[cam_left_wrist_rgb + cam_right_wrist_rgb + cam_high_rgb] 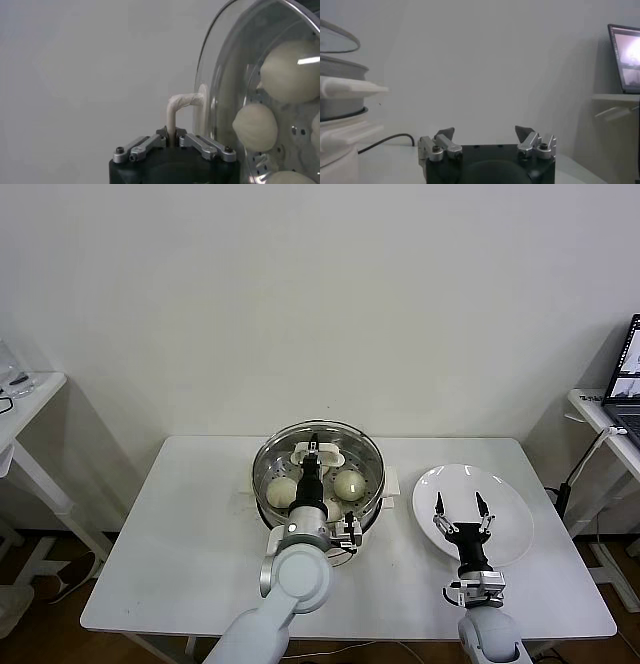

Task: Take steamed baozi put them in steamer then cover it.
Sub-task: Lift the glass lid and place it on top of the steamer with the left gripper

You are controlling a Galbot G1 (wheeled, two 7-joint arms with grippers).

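Note:
The steamer [371, 506] stands at the table's middle on its white base. Several cream-white baozi [350, 483] lie on its perforated tray and show through the glass [255, 127]. My left gripper [314, 451] is shut on the white handle [176, 106] of the clear cover [350, 442], holding it over the steamer. In the right wrist view, the cover's rim [337, 42] stands a little above the steamer's rim [340, 65]. My right gripper [461, 506] hangs open and empty over the white plate [505, 519].
The white plate lies to the right of the steamer and holds nothing. A power cord [385, 140] runs from the steamer's base. A side table with a laptop [630, 369] stands at the far right, and another side table [25, 399] at the far left.

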